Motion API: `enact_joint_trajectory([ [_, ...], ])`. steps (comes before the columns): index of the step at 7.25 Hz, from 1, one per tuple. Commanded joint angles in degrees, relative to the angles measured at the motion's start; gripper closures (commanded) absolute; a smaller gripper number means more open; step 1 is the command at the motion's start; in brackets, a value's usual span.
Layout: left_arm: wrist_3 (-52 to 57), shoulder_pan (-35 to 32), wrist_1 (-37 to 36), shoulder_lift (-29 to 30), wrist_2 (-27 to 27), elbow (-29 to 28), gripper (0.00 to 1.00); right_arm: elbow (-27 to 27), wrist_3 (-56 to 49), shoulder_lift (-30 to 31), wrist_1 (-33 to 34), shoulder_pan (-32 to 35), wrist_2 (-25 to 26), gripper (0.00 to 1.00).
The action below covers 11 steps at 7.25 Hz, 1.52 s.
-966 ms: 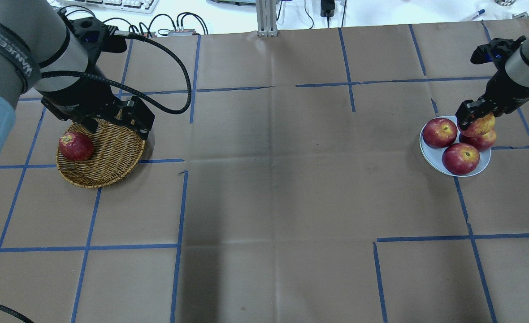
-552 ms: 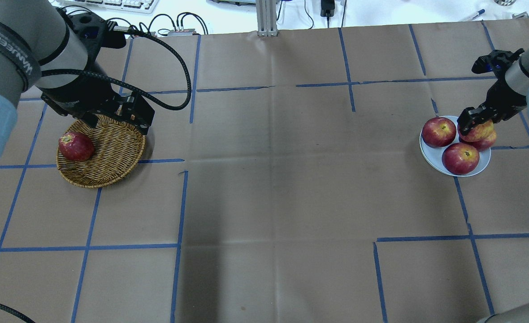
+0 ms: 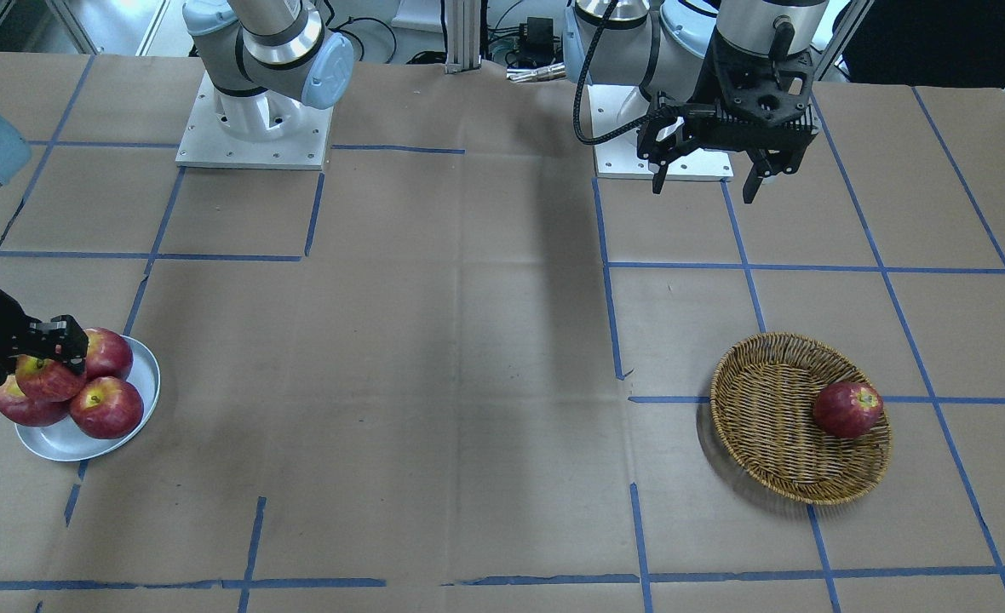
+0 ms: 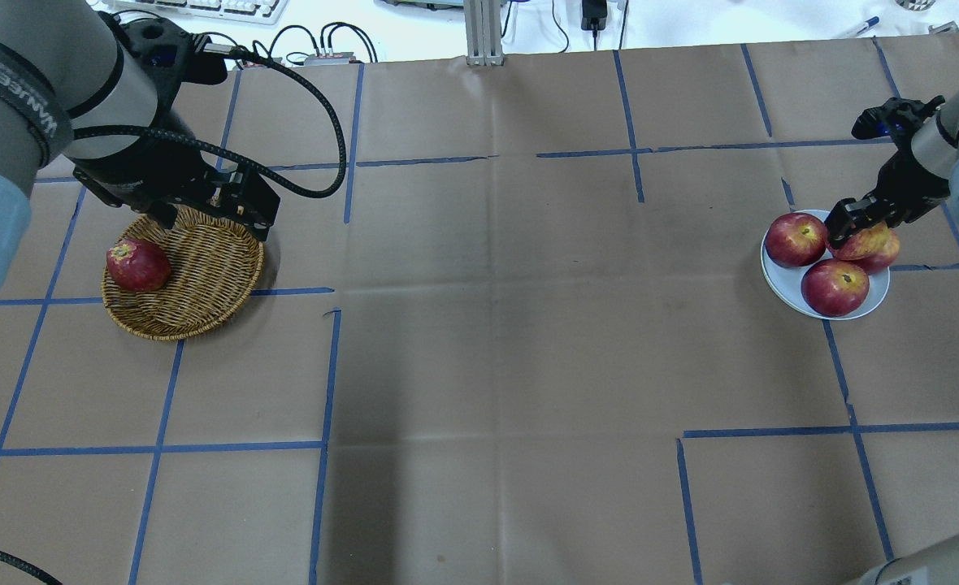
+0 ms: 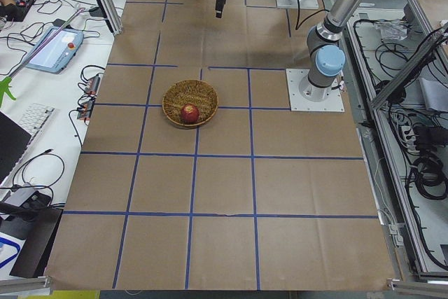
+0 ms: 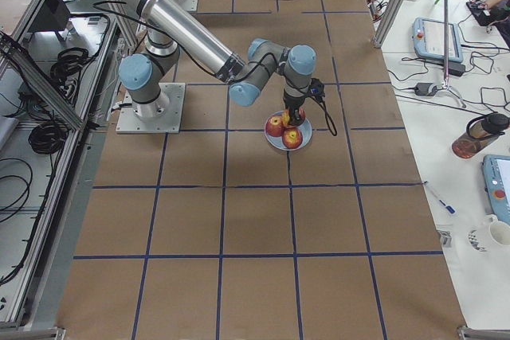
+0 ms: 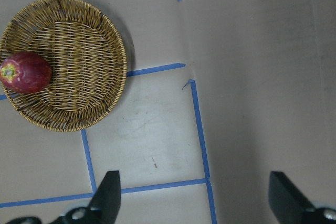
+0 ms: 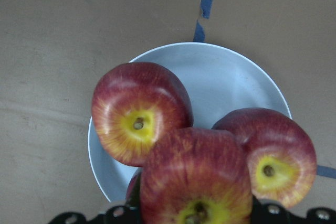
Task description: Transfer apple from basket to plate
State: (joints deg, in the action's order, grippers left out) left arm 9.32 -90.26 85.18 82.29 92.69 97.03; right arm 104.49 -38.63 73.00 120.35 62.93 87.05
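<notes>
My right gripper (image 4: pixel 856 231) is shut on the apple (image 4: pixel 876 241), a streaky pinkish-red one with a wide yellow stem patch (image 8: pixel 195 182). It holds the apple low over the white plate (image 4: pixel 780 280), against the darker apples there; it also shows in the front view (image 3: pixel 41 380). The wicker basket (image 4: pixel 203 284) sits at the far left with one dark red apple (image 4: pixel 138 265) in it. My left gripper (image 4: pixel 213 223) is open and empty, raised above the basket's back rim; its fingers (image 7: pixel 107 187) frame bare table beside the basket (image 7: pixel 79 61).
Three dark red apples lie on the plate (image 8: pixel 231 82), two of them plain in the right wrist view (image 8: pixel 137 111) (image 8: pixel 273 156). Brown paper with blue tape lines covers the table between basket (image 3: pixel 766 426) and plate (image 3: pixel 60 443).
My right gripper has come down with the apple, from above the plate's apples to down among them. My left gripper has stayed where it was.
</notes>
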Motion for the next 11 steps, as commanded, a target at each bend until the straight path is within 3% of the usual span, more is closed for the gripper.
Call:
enact_joint_trajectory([
  [1,0.26,0.09,0.51,-0.11,0.03,0.09,0.01,-0.16,0.05,-0.14,-0.38,-0.01,0.05,0.0],
  [4,0.26,0.0,2.53,-0.63,0.03,0.0,0.01,-0.6,0.75,3.8,-1.35,0.78,0.06,0.0],
  [6,0.17,0.0,2.63,-0.55,0.03,0.0,0.01,-2.43,4.5,10.03,-9.21,5.06,0.14,0.0],
  [8,0.09,0.0,2.45,-0.02,0.03,-0.34,0.01,-2.97,14.48,16.01,-17.13,12.35,0.5,0.0],
  [11,0.0,0.0,2.54,-0.28,0.03,0.09,0.01,-5.33,29.96,20.16,-23.81,21.59,0.76,0.0],
])
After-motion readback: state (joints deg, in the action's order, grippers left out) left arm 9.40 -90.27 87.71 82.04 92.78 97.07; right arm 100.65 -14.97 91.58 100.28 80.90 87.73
